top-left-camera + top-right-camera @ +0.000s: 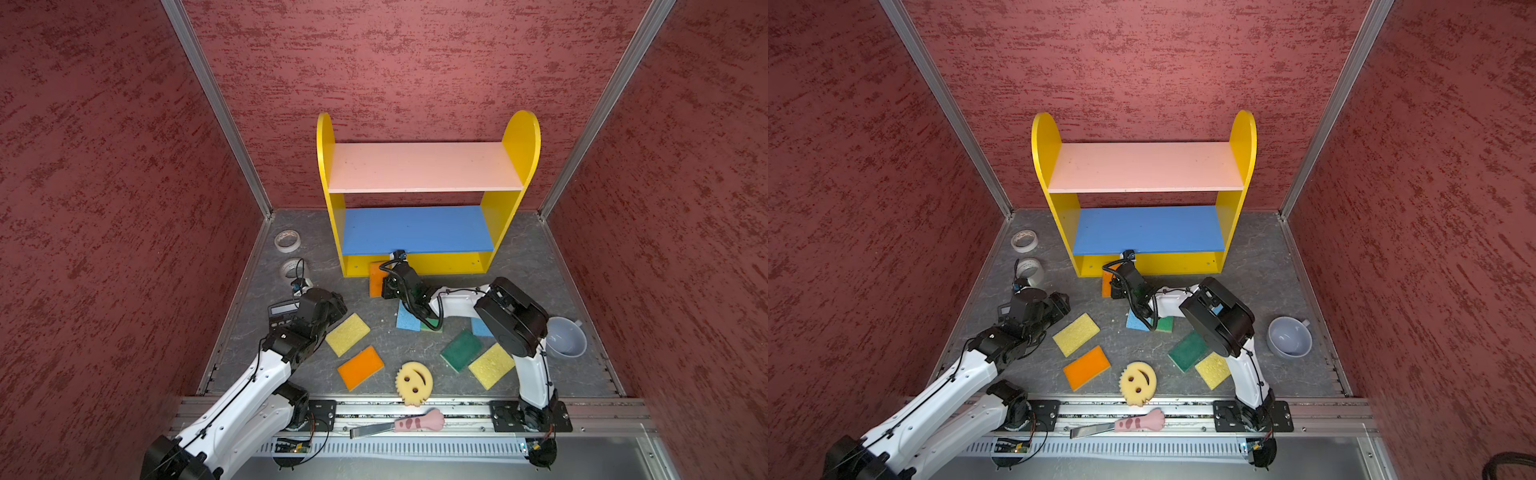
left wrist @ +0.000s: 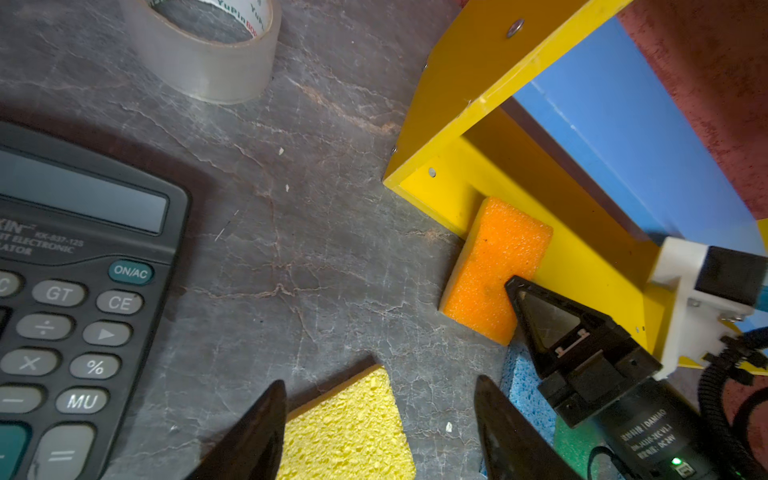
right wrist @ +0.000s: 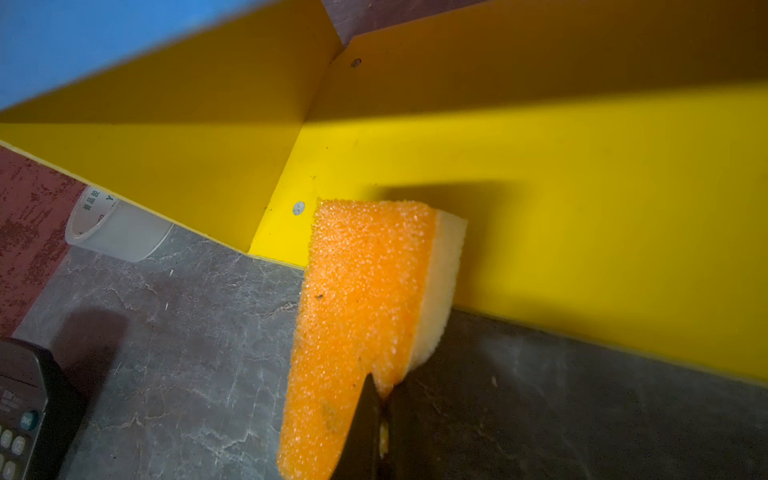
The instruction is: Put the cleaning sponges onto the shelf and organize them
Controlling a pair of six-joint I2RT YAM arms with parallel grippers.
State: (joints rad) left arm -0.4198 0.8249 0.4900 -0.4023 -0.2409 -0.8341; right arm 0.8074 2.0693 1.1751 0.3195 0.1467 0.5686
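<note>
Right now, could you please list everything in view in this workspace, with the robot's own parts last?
shelf: one, yellow with pink and blue boards, back centre.
held sponge: one, orange, far end on shelf base.
loose flat sponges: seven, two yellow, two blue, two green, one orange, floor.
smiley sponge: one, yellow, front edge.
tape rolls: two, pale, back left.
calculator: one, black, under left arm.
mug: one, grey, right side.
paw tool: one, pink, front rail.
left fingers: black, open, empty.
right fingers: black, pinching held sponge.
</note>
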